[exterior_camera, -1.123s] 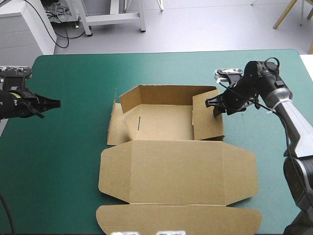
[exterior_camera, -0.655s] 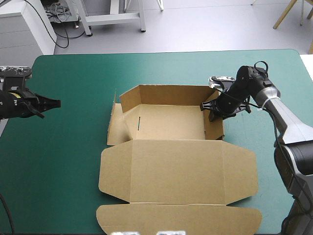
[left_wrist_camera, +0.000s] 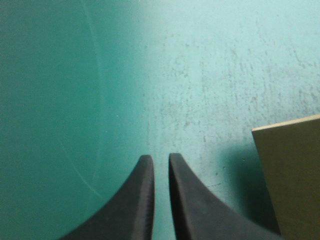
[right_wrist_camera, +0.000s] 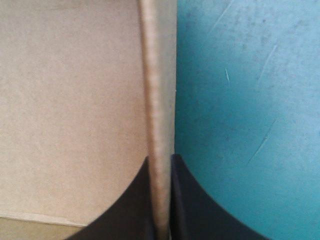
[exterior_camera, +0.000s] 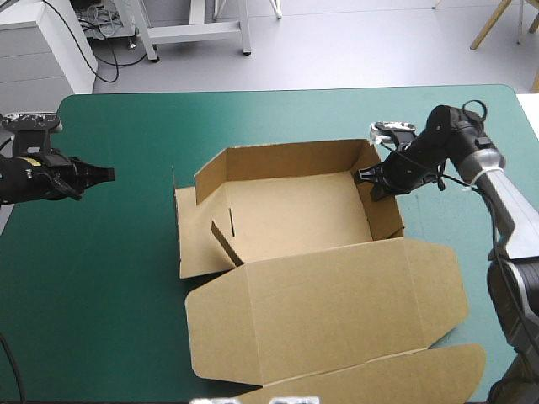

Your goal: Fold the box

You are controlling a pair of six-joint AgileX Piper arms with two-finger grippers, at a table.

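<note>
A: On the table (exterior_camera: 126, 295), the box (exterior_camera: 295, 210) sits mid-table, but it's swung vs. just before: turned anticlockwise, right end nearer the right edge.
B: Yep, we see the lid (exterior_camera: 328, 311) went w/ it. It's flat and slants toward the near right corner.
A: Right wall (exterior_camera: 383, 206)?
B: It leaned inward earlier, now it's upright. Back wall (exterior_camera: 286, 160) is up too. We reckon the right side's approx. done. Left flap (exterior_camera: 198, 240) lies flat, not yet raised.
A: Claws?
B: Right claw (exterior_camera: 370, 178) pinches the right wall's top edge, board between its fingers. Left claw (exterior_camera: 108, 174) is nearly closed on nothing, well apart from the left flap, tho a bit closer than before.
A: Surface?
B: Teal-green cover (left_wrist_camera: 210, 75), w/ faint scuffs (right_wrist_camera: 260, 145) in both wrist views. There's bare cover left of the box for us to come in.
</note>
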